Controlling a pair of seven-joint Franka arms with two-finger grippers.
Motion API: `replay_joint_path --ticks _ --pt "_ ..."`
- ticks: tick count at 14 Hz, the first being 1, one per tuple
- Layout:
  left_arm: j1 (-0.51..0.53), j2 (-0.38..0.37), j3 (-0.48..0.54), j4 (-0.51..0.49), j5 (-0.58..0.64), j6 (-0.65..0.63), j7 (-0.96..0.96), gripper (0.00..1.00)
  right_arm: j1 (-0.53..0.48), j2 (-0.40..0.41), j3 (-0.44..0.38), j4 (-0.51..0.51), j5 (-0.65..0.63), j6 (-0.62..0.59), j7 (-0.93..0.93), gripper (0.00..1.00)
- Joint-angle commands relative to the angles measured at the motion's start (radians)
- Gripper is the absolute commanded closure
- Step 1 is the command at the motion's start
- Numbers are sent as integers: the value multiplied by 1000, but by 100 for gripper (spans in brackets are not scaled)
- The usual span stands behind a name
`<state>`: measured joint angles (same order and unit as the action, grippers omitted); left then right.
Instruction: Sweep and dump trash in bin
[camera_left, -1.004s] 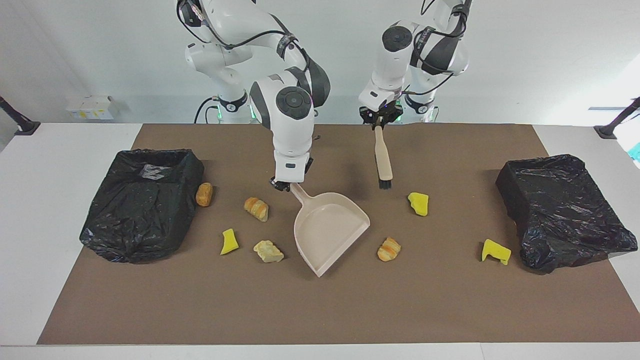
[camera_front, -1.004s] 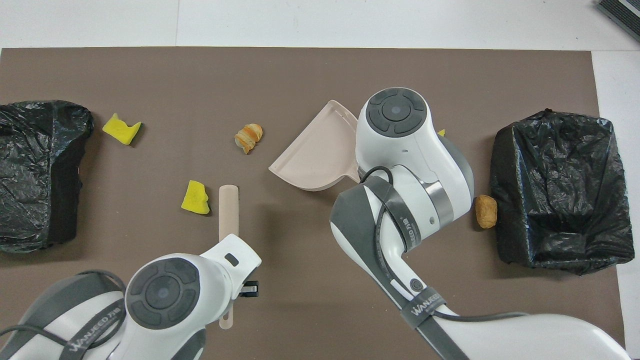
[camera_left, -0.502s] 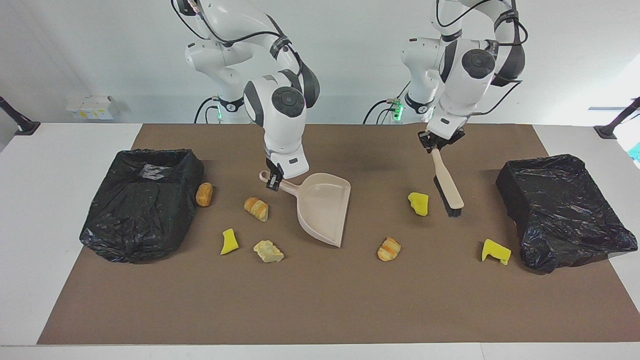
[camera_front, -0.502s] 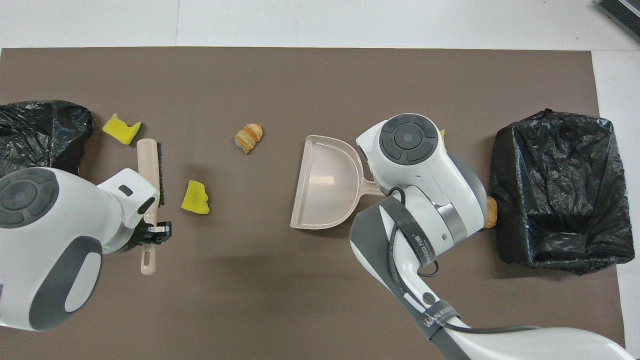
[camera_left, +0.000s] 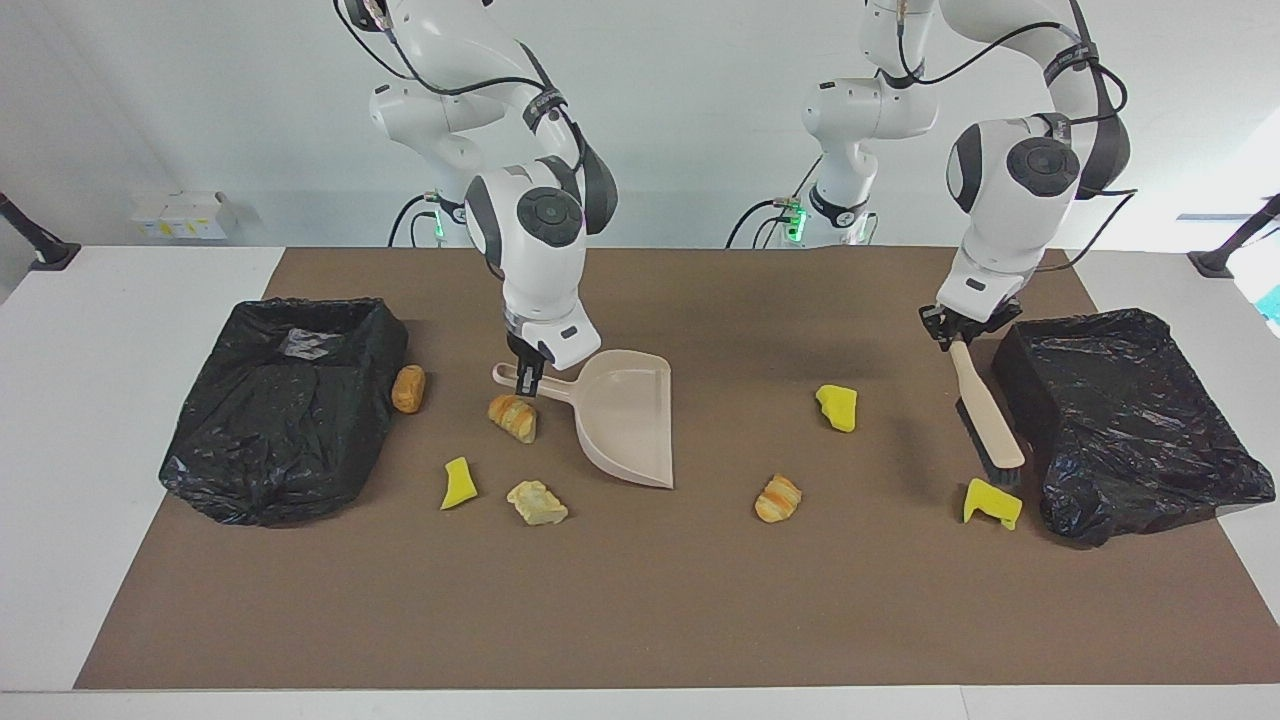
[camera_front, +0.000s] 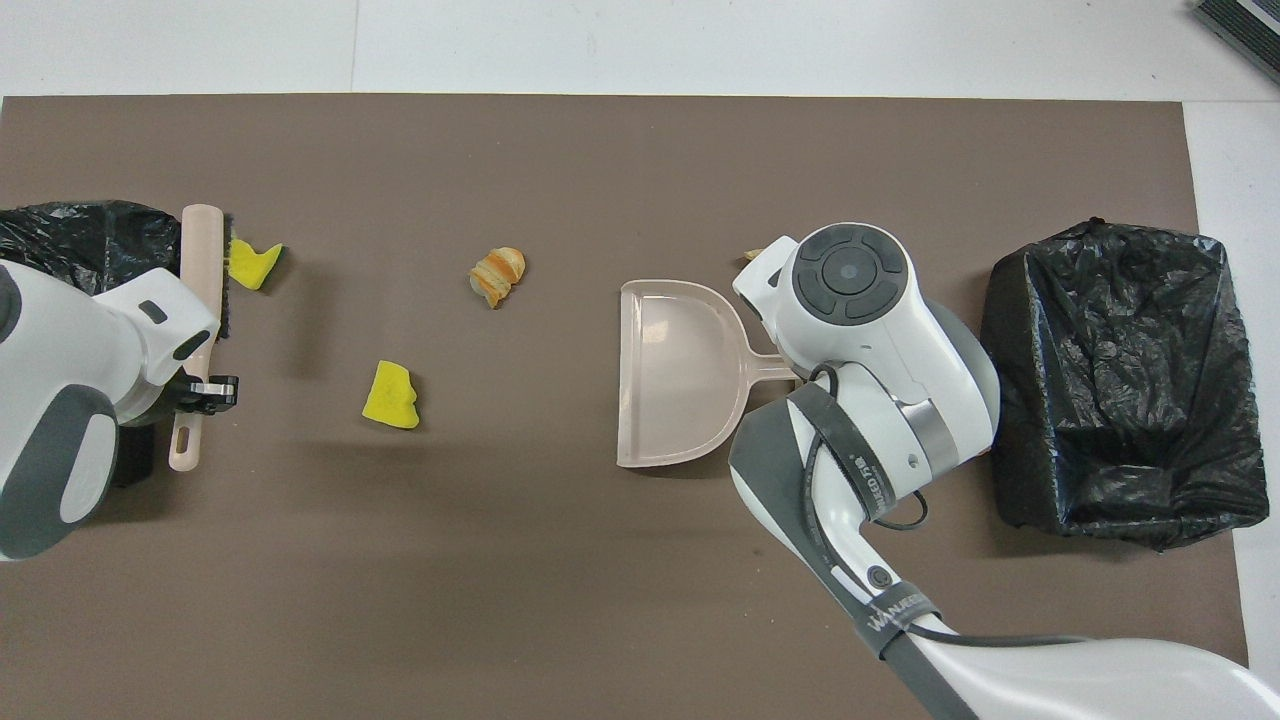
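Several scraps of trash lie on the brown mat: yellow sponge chunks and bread lumps. My right gripper is shut on the handle of the beige dustpan, just above one bread lump, with the pan's mouth toward the left arm's end. My left gripper is shut on the beige brush, whose black bristles point down beside a yellow chunk. In the overhead view the right wrist hides its gripper.
A black-bagged bin sits at the right arm's end of the mat, and another at the left arm's end, close beside the brush. Brown mat extends toward the table's edge farthest from the robots.
The left arm has swung the brush from the mat's middle to the bin at its own end, beside a yellow chunk. The right gripper has turned the dustpan and drawn it toward its end.
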<state>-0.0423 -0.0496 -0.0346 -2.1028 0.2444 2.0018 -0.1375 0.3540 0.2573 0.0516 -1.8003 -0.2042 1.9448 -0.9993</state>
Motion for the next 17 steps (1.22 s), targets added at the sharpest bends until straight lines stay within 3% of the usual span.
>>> replay_joint_path --ticks 1,9,17 --pt "25 97 -13 75 88 37 6 100 -15 -29 10 -36 -23 22 -28 100" --pt "116 226 -13 103 142 155 52 100 -15 -29 10 -39 -23 23 -27 100" --pt "53 162 -25 -60 86 124 73 100 -13 -30 10 -48 -23 37 -27 100"
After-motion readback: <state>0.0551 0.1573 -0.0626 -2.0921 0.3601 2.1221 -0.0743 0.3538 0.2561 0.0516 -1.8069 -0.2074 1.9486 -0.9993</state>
